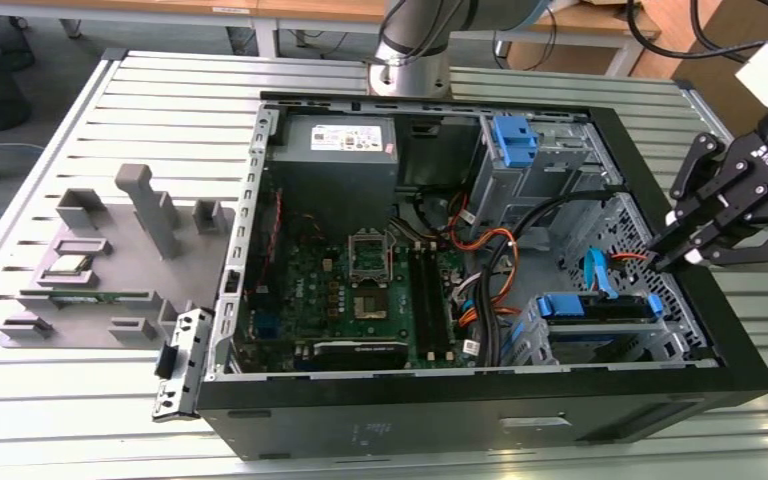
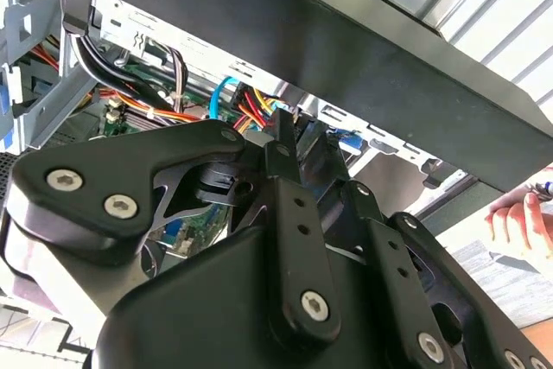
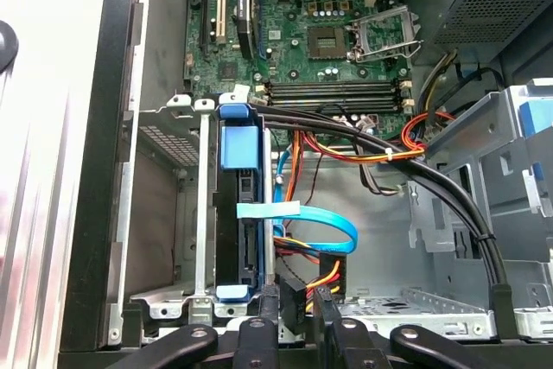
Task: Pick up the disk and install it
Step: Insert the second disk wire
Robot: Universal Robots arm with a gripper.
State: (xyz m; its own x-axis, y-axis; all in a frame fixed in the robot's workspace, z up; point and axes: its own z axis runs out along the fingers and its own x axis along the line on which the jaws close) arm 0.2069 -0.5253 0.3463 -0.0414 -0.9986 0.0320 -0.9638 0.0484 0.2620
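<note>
The disk (image 1: 598,307) stands on edge in the metal drive cage at the case's corner on the exterior view's right, its blue bracket (image 3: 239,140) on top and its dark side (image 3: 238,248) facing the case's inside. A light blue data cable (image 3: 311,213) runs along it. My gripper (image 1: 660,262) hangs over the case's rim beside that cage. In the first wrist view my gripper (image 3: 295,304) has a black cable plug (image 3: 294,295) with red and yellow wires between its fingertips. In the second wrist view my gripper (image 2: 285,123) looks drawn together at the tip.
The open case (image 1: 491,400) lies on a slatted metal table (image 1: 171,110). Inside are the motherboard (image 1: 357,280), a grey power supply (image 1: 337,150), a black cable bundle (image 3: 389,149) and another blue bracket (image 1: 515,140). A grey parts fixture (image 1: 104,260) sits left. A person's hand (image 2: 523,218) rests outside the case.
</note>
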